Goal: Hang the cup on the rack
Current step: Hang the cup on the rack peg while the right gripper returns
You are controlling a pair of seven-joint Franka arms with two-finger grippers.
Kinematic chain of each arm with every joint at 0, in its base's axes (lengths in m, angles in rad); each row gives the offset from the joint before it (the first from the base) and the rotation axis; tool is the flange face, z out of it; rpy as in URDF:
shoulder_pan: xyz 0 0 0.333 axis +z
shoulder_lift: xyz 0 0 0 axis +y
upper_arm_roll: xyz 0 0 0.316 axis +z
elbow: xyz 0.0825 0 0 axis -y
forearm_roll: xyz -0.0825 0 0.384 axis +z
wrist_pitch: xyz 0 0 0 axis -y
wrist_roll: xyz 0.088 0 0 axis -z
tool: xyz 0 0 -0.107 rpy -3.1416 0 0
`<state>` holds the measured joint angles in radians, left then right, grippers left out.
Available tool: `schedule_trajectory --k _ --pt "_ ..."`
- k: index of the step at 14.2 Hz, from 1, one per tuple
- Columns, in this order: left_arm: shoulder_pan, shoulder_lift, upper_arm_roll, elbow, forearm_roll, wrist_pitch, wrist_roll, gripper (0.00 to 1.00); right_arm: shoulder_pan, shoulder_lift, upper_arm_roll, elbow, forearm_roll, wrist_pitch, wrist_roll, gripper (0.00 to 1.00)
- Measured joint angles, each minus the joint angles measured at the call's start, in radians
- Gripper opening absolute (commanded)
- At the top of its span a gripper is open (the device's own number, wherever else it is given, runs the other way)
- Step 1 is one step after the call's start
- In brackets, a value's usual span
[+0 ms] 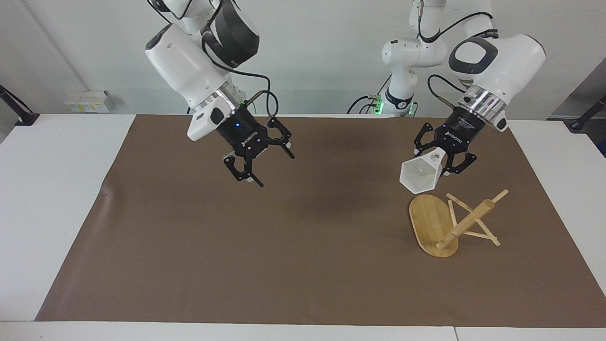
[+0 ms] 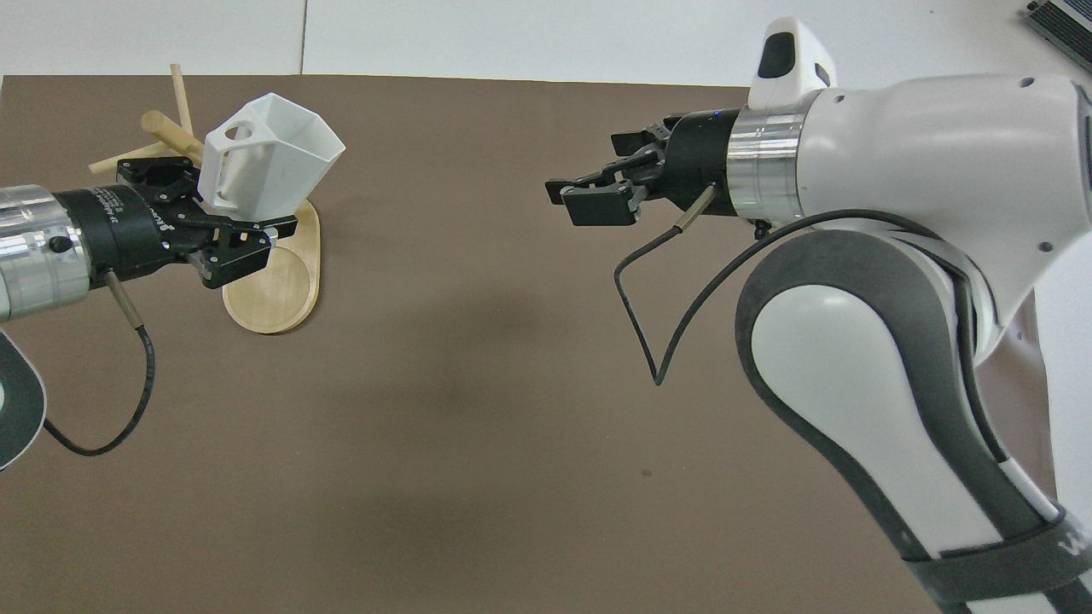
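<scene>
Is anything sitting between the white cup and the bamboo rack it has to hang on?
Nothing visible. The left tool holds the white faceted cup in the air just above the light bamboo rack's oval base, only open air between them.

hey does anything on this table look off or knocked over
No. The rack stands upright, its oval base flat on the mat, post pointing up. The left pincer holds the cup in the air over it. The right pincer hangs open, waiting.

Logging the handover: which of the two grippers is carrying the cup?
The left gripper, up over the rack, is shut on the cup. The right gripper is open and empty over the mat.
</scene>
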<state>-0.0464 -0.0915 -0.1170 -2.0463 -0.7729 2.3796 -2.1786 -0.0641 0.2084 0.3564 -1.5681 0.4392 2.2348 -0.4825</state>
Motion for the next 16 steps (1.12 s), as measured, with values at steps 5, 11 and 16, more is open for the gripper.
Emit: schedule_trajectory --k 5,11,16 --pt "-0.016 0.070 -0.009 -0.024 0.000 0.088 -0.085 0.00 -0.002 -0.004 -0.093 0.000 -0.172 -0.092 0.113 1.00" --pt "-0.016 0.115 -0.007 -0.026 0.000 0.170 -0.138 0.00 -0.005 -0.025 -0.205 0.001 -0.337 -0.271 0.146 1.00" --pt "-0.014 0.148 -0.003 -0.026 0.000 0.213 -0.157 0.00 -0.005 -0.036 -0.249 0.004 -0.408 -0.389 0.194 1.00"
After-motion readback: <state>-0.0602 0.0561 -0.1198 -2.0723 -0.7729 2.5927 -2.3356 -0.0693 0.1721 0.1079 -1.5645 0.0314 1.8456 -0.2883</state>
